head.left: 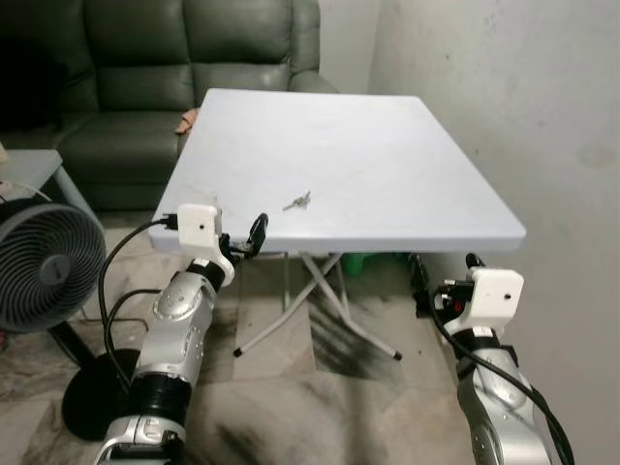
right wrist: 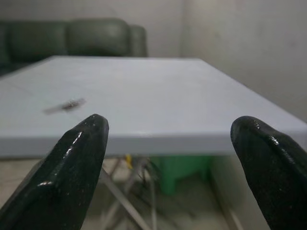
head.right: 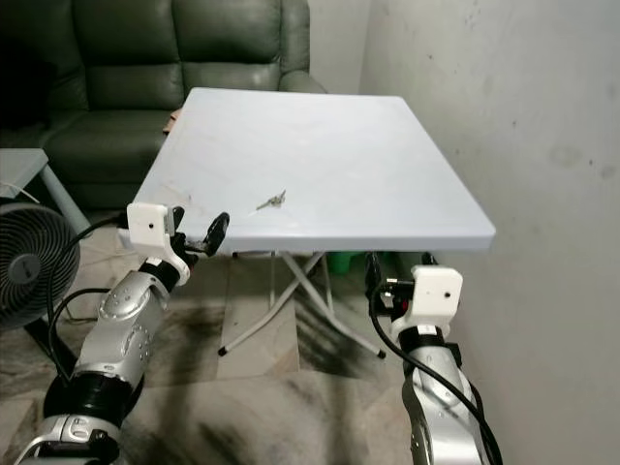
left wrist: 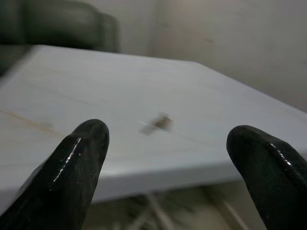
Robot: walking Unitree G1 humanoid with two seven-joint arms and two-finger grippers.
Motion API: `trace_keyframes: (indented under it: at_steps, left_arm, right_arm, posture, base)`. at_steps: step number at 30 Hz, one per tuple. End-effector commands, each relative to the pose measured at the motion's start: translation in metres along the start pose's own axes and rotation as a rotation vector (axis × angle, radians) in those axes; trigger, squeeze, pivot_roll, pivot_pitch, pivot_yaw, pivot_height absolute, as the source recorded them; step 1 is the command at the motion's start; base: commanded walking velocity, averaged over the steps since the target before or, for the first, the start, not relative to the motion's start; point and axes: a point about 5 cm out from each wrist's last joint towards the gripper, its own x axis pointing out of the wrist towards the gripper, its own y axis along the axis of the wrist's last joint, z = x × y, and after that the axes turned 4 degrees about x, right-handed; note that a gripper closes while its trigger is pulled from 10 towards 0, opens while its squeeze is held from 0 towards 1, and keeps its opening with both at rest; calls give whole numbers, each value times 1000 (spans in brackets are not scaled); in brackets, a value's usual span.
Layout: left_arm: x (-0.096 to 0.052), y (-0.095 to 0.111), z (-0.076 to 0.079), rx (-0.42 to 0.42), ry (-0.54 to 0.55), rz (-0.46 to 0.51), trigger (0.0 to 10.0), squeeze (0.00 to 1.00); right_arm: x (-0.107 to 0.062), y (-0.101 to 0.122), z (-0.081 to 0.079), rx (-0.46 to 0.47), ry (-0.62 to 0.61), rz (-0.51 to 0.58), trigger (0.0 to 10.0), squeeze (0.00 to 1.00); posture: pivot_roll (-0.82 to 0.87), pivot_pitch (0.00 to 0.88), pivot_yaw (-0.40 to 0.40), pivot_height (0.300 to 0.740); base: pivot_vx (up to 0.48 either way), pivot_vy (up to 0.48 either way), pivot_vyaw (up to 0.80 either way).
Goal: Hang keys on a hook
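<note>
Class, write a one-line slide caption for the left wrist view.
Open left gripper at the near edge of the white folding table, aimed at the small metal keys.

No text, label, brand, number or sign can be read on anything here.

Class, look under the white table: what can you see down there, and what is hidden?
Under the table stand crossed metal legs, with something green behind them. The tabletop covers the rest of the green thing, so what it is cannot be told.
</note>
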Motion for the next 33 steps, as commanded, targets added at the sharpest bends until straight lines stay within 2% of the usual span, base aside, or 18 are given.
trace_keyframes:
  at_steps: [1,7,15,17,19,28,32,33]
  left_arm:
    - [1,4,-4,15,3,7,10000,0]
    - [1,3,-4,19,2,4,10000,0]
    - [1,2,-3,22,12,-2,10000,0]
    - [1,2,-1,16,3,-7,10000,0]
    - [1,2,-1,20,3,-6,10000,0]
    - [1,-1,-3,32,8,-32,10000,0]
    - [1,-1,-3,30,2,-36,10000,0]
    - [1,-1,-3,29,2,-38,10000,0]
  right_arm:
    - [2,3,-2,10,7,14,10000,0]
    - [3,3,-3,9,13,13,10000,0]
    - [2,2,-4,13,25,12,10000,0]
    - [2,3,-5,-55,43,8,10000,0]
    - [2,1,-6,-32,42,-3,10000,0]
    - [3,1,-7,-59,51,-10,10000,0]
    - [2,1,-7,-46,44,-2,10000,0]
    - [2,1,-6,-15,39,4,10000,0]
  posture:
    - [-31,0,-9,740]
    - [-28,0,-13,740]
    - [-25,0,-15,740]
    - [-25,0,-15,740]
    - [-25,0,-15,740]
    - [-20,0,-18,740]
    - [-21,0,-17,740]
    - [-21,0,-17,740]
  base:
    - [0,416,0]
    - [0,412,0]
    - [0,0,0]
    - [0,0,0]
    - [0,0,0]
    - [0,0,800]
    - [0,0,800]
    - [0,0,0]
